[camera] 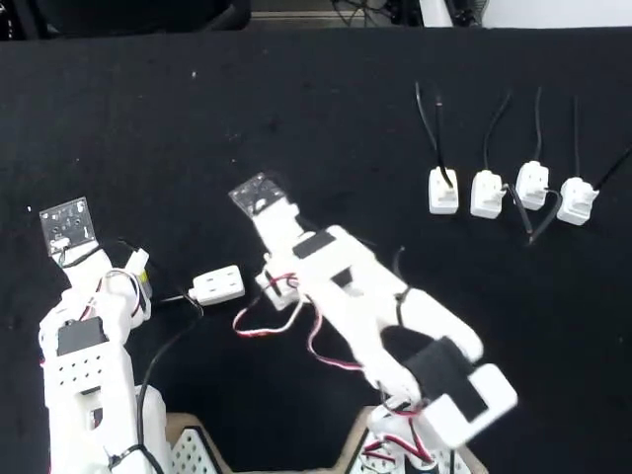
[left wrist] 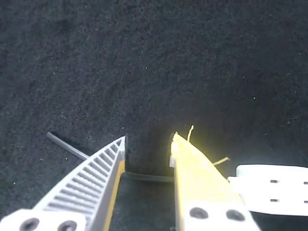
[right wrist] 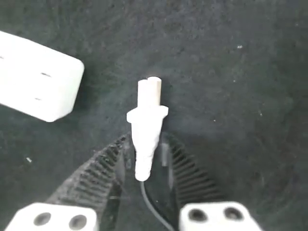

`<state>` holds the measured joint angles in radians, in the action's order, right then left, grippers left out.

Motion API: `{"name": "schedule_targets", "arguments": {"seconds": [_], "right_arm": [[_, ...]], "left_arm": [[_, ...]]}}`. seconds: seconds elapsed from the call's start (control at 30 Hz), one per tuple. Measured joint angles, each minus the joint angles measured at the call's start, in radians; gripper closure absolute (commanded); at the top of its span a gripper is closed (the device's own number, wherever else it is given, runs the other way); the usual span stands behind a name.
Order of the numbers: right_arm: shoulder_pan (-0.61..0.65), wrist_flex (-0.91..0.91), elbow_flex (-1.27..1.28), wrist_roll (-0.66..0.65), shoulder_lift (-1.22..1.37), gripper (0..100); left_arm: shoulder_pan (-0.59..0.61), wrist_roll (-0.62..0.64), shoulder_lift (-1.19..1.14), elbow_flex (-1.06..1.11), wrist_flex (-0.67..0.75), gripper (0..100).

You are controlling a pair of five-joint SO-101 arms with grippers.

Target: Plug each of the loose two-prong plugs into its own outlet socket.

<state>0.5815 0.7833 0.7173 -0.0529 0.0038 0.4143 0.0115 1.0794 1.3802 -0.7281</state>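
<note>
One white two-prong plug [right wrist: 147, 120] sat in the right gripper [right wrist: 144, 142]. The jaws were slightly open around the plug's narrow rear end, and its thin cord trailed back between them. The plug's long axis ran straight out along the gripper, prongs leading, above the black table [camera: 296, 99].

The white outlet block [right wrist: 38, 77] lay flat just beside it, off to one side of that axis rather than ahead of the prongs. In the high view the block sat between the two grippers, on the left arm's side of the right one. Its slots showed on the upward face. By my reading, the prongs would have to be carried sideways over the block and tipped down onto a slot pair, not pushed along the table.

The left gripper [left wrist: 148, 139] hung low just beside the block's other end, jaws part open and clamping nothing. A black cord [left wrist: 147, 177] crossed the gap between its fingers, apparently lying on the table and running to the block. That arm looked well placed to steady the block.

Four more white plug pieces [camera: 443, 191] with black cords lay in a row well apart, toward the table's far right. Whether they were already seated I could not tell.
</note>
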Motion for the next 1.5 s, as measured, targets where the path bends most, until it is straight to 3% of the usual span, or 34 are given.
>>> {"name": "schedule_targets", "arguments": {"seconds": [0.17, 0.43, 0.6, 0.9, 1.13, 1.5], "right_arm": [[0.002, 0.051, -0.064, 0.0, 0.04, 99.1], [-0.054, 0.052, -0.06, 0.0, -0.017, 98.8], [-0.017, 0.041, 0.054, 0.0, -0.184, 98.8], [0.064, -0.301, 0.439, 0.0, -0.563, 98.7], [0.064, -0.445, 0.546, 0.0, -0.641, 98.4], [0.064, -0.529, 0.585, 0.0, -0.647, 98.4]], "left_arm": [[0.0, 0.0, 0.0, 0.0, 0.0, 84], [0.0, 0.0, 0.0, 0.0, 0.0, 84], [0.0, 0.0, 0.0, 0.0, 0.0, 84], [0.0, 0.0, 0.0, 0.0, 0.0, 84], [0.0, 0.0, 0.0, -0.002, 0.074, 84], [-0.341, -0.008, 0.0, -0.14, 0.095, 84]]}}
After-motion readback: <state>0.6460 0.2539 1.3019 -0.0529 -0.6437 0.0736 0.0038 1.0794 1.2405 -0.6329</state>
